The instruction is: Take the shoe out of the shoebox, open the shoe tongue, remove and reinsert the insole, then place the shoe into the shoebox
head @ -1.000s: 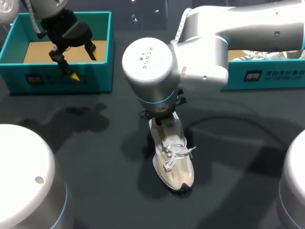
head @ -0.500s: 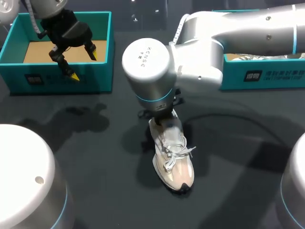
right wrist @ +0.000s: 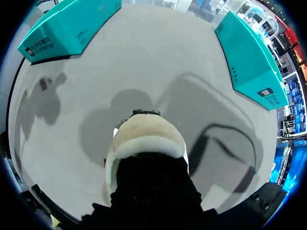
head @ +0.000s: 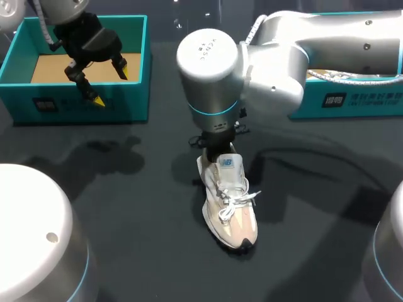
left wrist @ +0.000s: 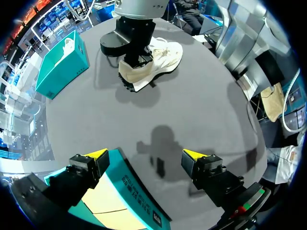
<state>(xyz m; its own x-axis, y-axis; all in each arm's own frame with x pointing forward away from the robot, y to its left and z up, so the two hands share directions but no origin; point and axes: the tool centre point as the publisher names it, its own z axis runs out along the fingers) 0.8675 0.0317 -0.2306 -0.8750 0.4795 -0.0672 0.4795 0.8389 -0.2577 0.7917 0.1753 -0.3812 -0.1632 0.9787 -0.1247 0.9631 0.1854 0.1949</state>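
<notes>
A cream and white shoe [head: 230,211] stands on the dark table near its middle, its toe towards the near edge and its tongue [head: 225,163] up. My right gripper [head: 217,148] is down at the shoe's opening behind the tongue, and its tips are hidden there. In the right wrist view only the shoe's heel [right wrist: 148,134] shows ahead of the gripper's dark body. My left gripper [head: 111,85] hangs open and empty over the front wall of the empty teal shoebox [head: 82,104] at the back left. From the left wrist view, the shoe [left wrist: 160,57] lies far ahead of that gripper [left wrist: 145,155].
A second teal box [head: 352,97] at the back right holds another white shoe [head: 352,77]. Two large white arm bases [head: 34,233] fill the near corners. My right arm's big elbow [head: 211,66] hangs above the shoe's heel end.
My right arm has swung a little to the right and back, uncovering the shoe's tongue. The shoe has stayed almost in place. The left arm has not moved.
</notes>
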